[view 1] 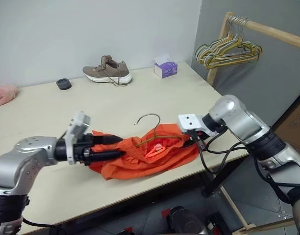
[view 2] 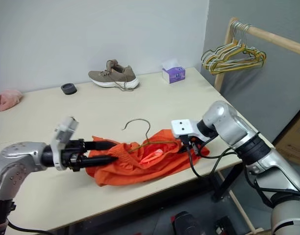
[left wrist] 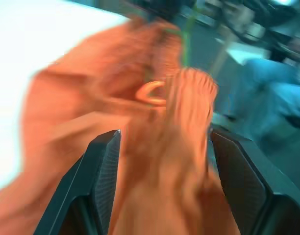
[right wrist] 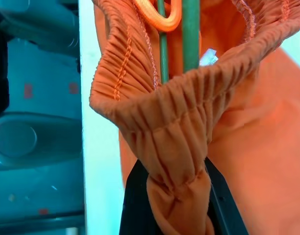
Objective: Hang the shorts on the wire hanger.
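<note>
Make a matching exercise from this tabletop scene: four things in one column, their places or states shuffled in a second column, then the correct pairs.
Things:
1. shorts
2. wire hanger
3. shoe
4. right gripper

Places or states:
A. at the back of the table, near the wall
B. shut on a bunched fold of elastic waistband
C. lying in a heap near the table's front edge
D. hook sticking out above the orange fabric, the rest buried in it

Pairs: 1-C, 2-D, 3-A, 4-B
</note>
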Tool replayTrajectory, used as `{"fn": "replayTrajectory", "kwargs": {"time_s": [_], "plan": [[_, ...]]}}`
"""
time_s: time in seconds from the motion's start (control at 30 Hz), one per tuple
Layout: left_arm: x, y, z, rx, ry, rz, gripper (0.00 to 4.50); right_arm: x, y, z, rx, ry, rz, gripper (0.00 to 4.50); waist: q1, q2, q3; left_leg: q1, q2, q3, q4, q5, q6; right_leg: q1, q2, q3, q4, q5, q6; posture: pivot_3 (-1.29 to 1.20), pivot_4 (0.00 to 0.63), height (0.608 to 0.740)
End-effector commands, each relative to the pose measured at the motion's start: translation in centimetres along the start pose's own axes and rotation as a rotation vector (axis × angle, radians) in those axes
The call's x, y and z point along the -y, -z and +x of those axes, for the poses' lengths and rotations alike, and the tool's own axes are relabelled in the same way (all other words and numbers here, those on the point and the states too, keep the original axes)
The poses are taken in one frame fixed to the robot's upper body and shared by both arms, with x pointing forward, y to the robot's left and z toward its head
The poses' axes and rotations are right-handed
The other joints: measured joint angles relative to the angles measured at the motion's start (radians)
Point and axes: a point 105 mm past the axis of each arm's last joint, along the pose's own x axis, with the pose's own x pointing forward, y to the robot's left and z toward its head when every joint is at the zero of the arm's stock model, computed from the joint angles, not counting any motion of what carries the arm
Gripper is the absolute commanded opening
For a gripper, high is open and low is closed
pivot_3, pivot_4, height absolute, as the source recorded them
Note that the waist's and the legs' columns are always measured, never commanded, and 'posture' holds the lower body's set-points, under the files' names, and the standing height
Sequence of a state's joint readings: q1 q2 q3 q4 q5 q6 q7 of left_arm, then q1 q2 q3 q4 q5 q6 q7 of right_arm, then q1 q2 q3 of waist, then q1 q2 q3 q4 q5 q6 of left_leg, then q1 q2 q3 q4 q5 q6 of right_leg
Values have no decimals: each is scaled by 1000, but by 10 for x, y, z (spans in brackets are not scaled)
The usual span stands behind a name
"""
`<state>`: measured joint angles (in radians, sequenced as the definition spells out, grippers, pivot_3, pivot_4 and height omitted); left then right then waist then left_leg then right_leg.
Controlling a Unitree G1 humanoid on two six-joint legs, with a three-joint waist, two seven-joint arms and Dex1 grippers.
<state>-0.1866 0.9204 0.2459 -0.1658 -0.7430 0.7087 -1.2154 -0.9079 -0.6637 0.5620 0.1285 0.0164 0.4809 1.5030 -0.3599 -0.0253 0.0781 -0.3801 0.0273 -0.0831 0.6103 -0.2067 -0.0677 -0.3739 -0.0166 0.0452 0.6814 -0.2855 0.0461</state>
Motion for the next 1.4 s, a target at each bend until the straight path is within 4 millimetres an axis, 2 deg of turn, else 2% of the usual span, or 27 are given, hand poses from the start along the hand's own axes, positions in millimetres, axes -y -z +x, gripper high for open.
{"fn": "replayTrajectory", "kwargs": {"time_s": [0.03, 0.1, 0.17, 0.23, 0.4, 0.47, 0.57, 0.67, 0.77, 0.87, 1.03, 1.13, 1.23, 1.4], "plan": [[-27, -24, -27, 70, -178, 80, 3071, 10, 13, -21, 41, 88, 110, 0, 0, 0, 0, 0, 0, 0, 0, 0, 0, 0, 0, 0, 0, 0, 0, -262, 0, 740], [-38, -28, -36, 103, -243, 66, 3071, 12, 21, -25, 51, 115, 158, 0, 1, 0, 0, 0, 0, 0, 0, 0, 0, 0, 0, 0, 0, 0, 0, -259, 0, 740], [-46, -22, -42, 120, -308, 63, 3071, 16, 32, -38, 117, 186, 285, 0, 0, 0, 0, -1, 0, 0, 0, 0, 0, 0, 0, 0, 0, 0, 0, -256, 0, 740], [-41, -16, -35, 133, -295, 57, 3071, 17, 40, -50, 194, 261, 397, 0, 2, 0, 0, -1, 0, 0, -1, 0, 0, 0, 0, 1, -1, 0, 0, -259, 0, 740], [-10, -26, 18, 249, -170, 124, 3071, 16, 63, -81, 346, 510, 643, 0, 30, -1, 0, -3, -1, 1, 1, 0, 0, -1, -2, 1, -1, 0, 1, -279, 0, 740], [5, -36, 38, 309, -93, 132, 3071, 7, 71, -90, 381, 595, 714, 0, 40, -1, -1, -3, -2, 1, 1, 0, 0, 0, -2, 1, -1, 0, 1, -304, 0, 740], [16, -44, 51, 351, -43, 134, 3071, -5, 78, -93, 395, 656, 764, 0, 48, 0, -2, -2, -2, 1, 1, 0, 0, 0, -1, 1, 0, 0, 1, -320, 0, 740], [24, -53, 69, 382, 17, 143, 3627, -23, 95, -97, 384, 759, 869, 0, 41, 3, -4, -2, -2, 2, 2, 0, 0, 0, -1, 2, 0, 0, 2, -354, 11, 740], [31, -64, 84, 428, 61, 181, 4474, -35, 122, -116, 364, 970, 1034, 0, 29, 3, -5, -2, -2, 3, 3, 0, 0, 1, -1, 3, -1, 1, 3, -375, 18, 740], [39, -75, 98, 479, 94, 203, 4474, -53, 147, -133, 336, 1136, 1186, 0, 14, 4, -5, -2, -2, 4, 4, 0, 0, 1, -1, 5, -1, 1, 4, -406, 27, 740], [54, -83, 115, 514, 185, 200, 4474, -84, 170, -157, 281, 1366, 1332, 0, -27, 4, -4, -2, -2, 4, 3, 0, 0, 0, 0, 5, -1, 0, 2, -452, 43, 740], [59, -88, 120, 535, 210, 215, 4474, -93, 177, -170, 237, 1481, 1358, 0, -58, 5, -4, -1, -2, 5, 2, 0, 0, 1, 0, 6, -2, 0, 1, -474, 50, 740], [65, -93, 125, 562, 229, 250, 4474, -95, 174, -179, 193, 1571, 1315, 0, -91, 5, -4, 0, -2, 6, 2, 0, 0, 1, 0, 6, -2, -2, -3, -480, 52, 740], [60, -95, 135, 592, 148, 328, 4474, -80, 161, -195, 173, 1723, 1213, 0, -144, 3, -3, 1, -2, 8, 2, -1, 0, 4, 0, 9, -2, -3, -3, -487, 60, 740]]}}
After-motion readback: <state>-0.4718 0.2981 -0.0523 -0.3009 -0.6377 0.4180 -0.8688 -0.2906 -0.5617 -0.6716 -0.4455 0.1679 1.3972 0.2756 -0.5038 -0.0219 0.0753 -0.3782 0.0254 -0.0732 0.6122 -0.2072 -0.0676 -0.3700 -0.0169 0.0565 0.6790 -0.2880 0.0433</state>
